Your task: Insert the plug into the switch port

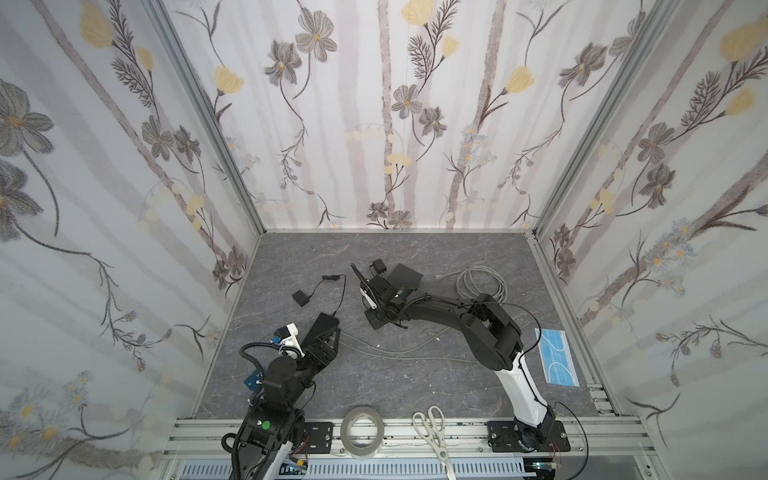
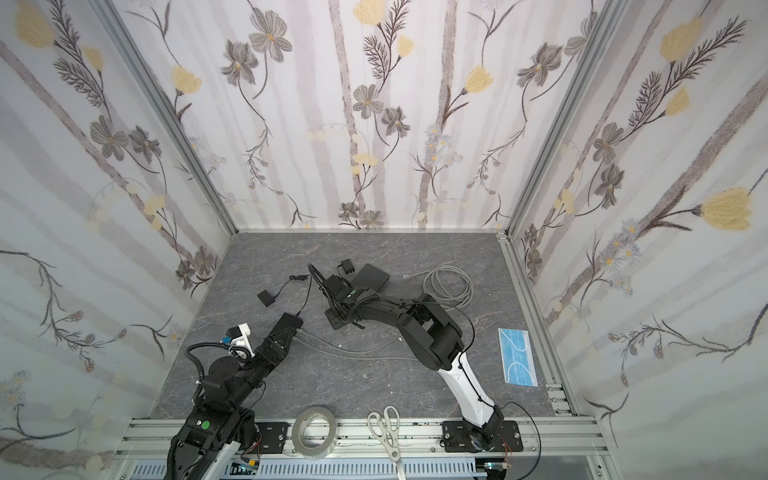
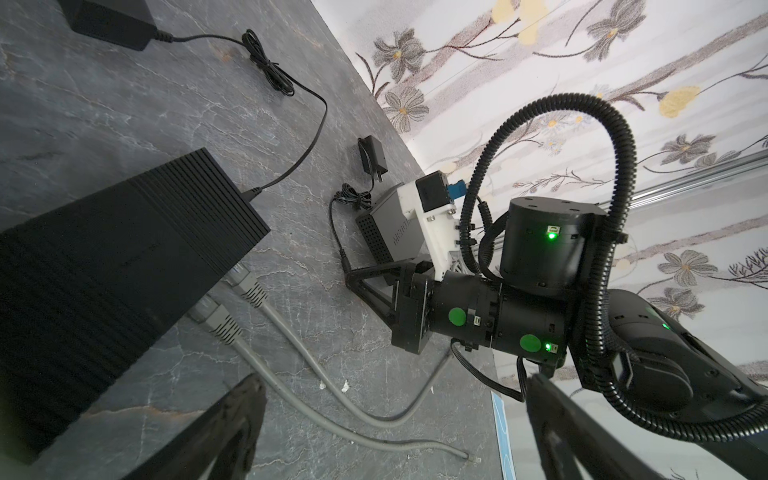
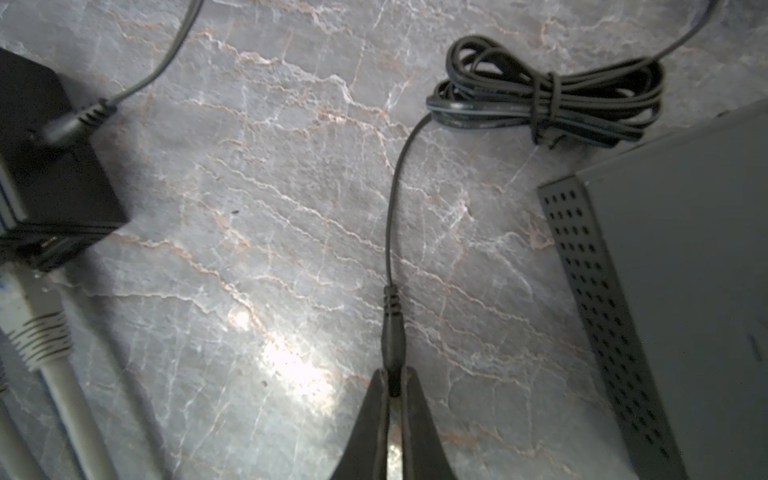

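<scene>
The right jaws are clamped shut on the black barrel plug [image 4: 392,338], low over the grey marbled surface [image 4: 249,208], the plug's ribbed strain relief pointing away from them. A thin black cord [image 4: 390,208] leads ahead of the jaws to a tied bundle [image 4: 548,104]. Just beside these jaws sits the grey switch [image 4: 685,291], its perforated side wall turned toward them; plug and switch are apart, and the port itself is out of sight. On their opposite side lies the black switch [image 4: 50,166], with grey Ethernet plugs [image 4: 41,328] seated in its ports. The left jaws stand wide and hold nothing, the black switch just ahead of them. Beyond the right jaws in both top views rests a black wall adapter [image 1: 379,266], and farther to their right a coiled grey Ethernet cable [image 1: 482,282]. A blue face mask lies well to the right of both pairs of jaws, near the right arm, and a tape roll [image 1: 362,430] and scissors [image 1: 432,432] lie on the front rail [image 1: 602,436].
</scene>
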You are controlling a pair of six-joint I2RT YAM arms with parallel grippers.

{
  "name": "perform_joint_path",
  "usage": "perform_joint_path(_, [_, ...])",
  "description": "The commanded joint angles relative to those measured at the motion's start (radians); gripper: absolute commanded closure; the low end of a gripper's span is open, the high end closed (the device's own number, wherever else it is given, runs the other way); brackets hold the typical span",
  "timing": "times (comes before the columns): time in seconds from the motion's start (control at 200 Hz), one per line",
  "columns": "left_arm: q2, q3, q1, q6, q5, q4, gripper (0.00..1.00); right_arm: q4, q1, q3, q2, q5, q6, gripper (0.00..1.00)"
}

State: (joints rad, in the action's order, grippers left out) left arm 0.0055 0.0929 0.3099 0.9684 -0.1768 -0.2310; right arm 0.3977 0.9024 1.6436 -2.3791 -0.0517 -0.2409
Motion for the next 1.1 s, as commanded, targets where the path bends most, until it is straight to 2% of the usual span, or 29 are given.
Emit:
perform_joint_path(0.0, [-0.003, -0.022, 0.000, 0.012, 0.010, -0.069, 0.01, 0.006, 0.004, -0.017, 0.046, 0.017, 0.005, 0.93])
perform_joint_path(0.21, [-0.002, -0.034, 0.000, 0.011, 0.010, -0.033, 0.03, -0.002, 0.007, -0.095, 0.157, 0.061, -0.030, 0.94])
perform_joint_path(0.43, [0.003, -0.036, 0.000, 0.002, 0.008, 0.013, 0.14, -0.026, 0.006, -0.205, 0.282, 0.096, -0.072, 0.95])
perform_joint_path(0.56, [0.056, -0.030, 0.000, -0.021, -0.002, 0.072, 0.17, -0.004, 0.007, -0.236, 0.356, 0.103, -0.075, 0.95])
perform_joint_path(0.719, [0.207, -0.056, 0.000, -0.055, -0.026, 0.306, 0.19, -0.005, 0.000, -0.293, 0.451, 0.144, -0.092, 0.95])
perform_joint_path(0.804, [0.320, -0.068, 0.004, -0.088, -0.038, 0.463, 0.35, -0.046, -0.010, -0.354, 0.498, 0.177, -0.099, 0.96])
perform_joint_path(0.854, [0.391, -0.066, 0.011, -0.108, -0.055, 0.550, 0.38, -0.076, -0.020, -0.392, 0.522, 0.199, -0.100, 0.97])
perform_joint_path(0.984, [0.559, 0.002, 0.059, -0.197, -0.074, 0.637, 0.38, -0.154, -0.055, -0.484, 0.559, 0.271, -0.103, 0.98])
perform_joint_path(1.094, [0.688, 0.080, 0.104, -0.302, -0.091, 0.648, 0.31, -0.211, -0.067, -0.547, 0.580, 0.299, -0.100, 0.98])
